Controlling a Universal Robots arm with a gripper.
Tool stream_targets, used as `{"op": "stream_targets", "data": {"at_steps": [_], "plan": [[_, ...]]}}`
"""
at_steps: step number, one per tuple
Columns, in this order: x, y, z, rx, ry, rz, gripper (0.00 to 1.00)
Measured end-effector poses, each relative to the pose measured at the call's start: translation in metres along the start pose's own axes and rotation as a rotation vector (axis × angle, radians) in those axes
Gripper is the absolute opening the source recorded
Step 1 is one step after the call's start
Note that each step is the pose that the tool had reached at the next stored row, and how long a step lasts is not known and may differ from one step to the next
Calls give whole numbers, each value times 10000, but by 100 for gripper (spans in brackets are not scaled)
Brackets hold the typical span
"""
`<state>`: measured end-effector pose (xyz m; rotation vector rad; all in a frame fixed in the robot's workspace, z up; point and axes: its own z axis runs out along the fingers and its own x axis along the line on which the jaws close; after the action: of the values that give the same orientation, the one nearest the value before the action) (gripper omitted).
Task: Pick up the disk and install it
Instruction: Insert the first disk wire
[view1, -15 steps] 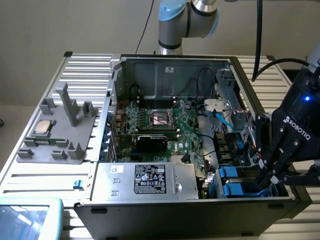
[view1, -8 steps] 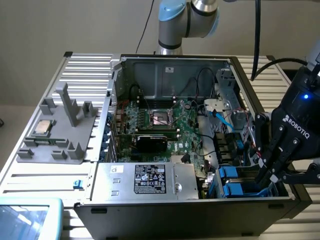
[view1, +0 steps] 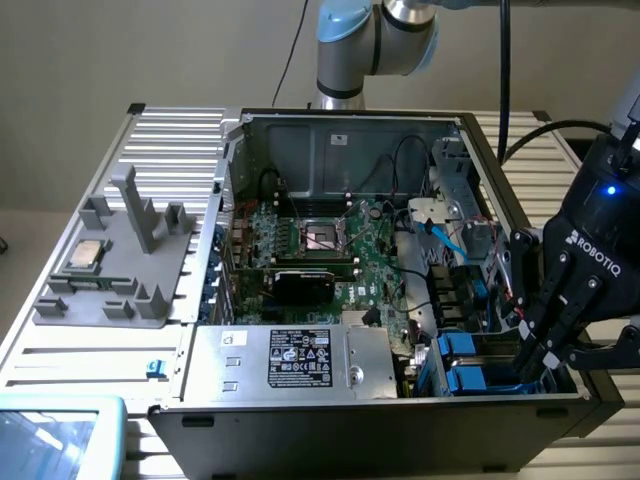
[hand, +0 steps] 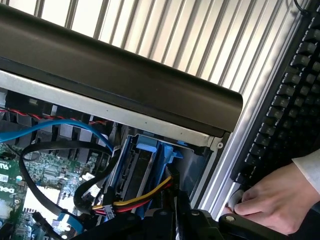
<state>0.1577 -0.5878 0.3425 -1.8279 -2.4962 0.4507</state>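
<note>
The open computer case (view1: 330, 425) lies on the slatted tabletop (view1: 170, 130). The tool (view1: 528, 362) reaches down into the case's corner at the exterior view's right, where the drive bay sits. Its fingers are drawn together, and nothing can be seen clamped between them. In the wrist view the disk (hand: 149, 147) stands edge-on inside that bay. Its blue carrier tab is uppermost and its dark metal body runs down between the blue rails, just ahead of the tool's tips. Whether the tips touch it cannot be told. A yellow, red and black cable (hand: 135, 197) runs to the bay's mouth, and a blue cable (hand: 60, 127) loops over the board beside it. Outside the case, a person's hand (hand: 272, 200) rests at the edge of a keyboard (hand: 295, 100). The disk looks like a rigid metal slab, fairly heavy for its size, with smooth faces that would likely slip under a light pinch. It is probably sensitive to knocks as well. Its plastic rails and tabs look springy and would likely flex. The soundest hold is probably across the two long edges at the rails, near the middle, clear of the labelled face and the connector end.
</note>
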Motion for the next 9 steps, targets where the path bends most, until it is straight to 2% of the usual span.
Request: {"op": "stream_targets", "data": {"at_steps": [9], "plan": [[12,3,-4,1,-2,2,16]]}}
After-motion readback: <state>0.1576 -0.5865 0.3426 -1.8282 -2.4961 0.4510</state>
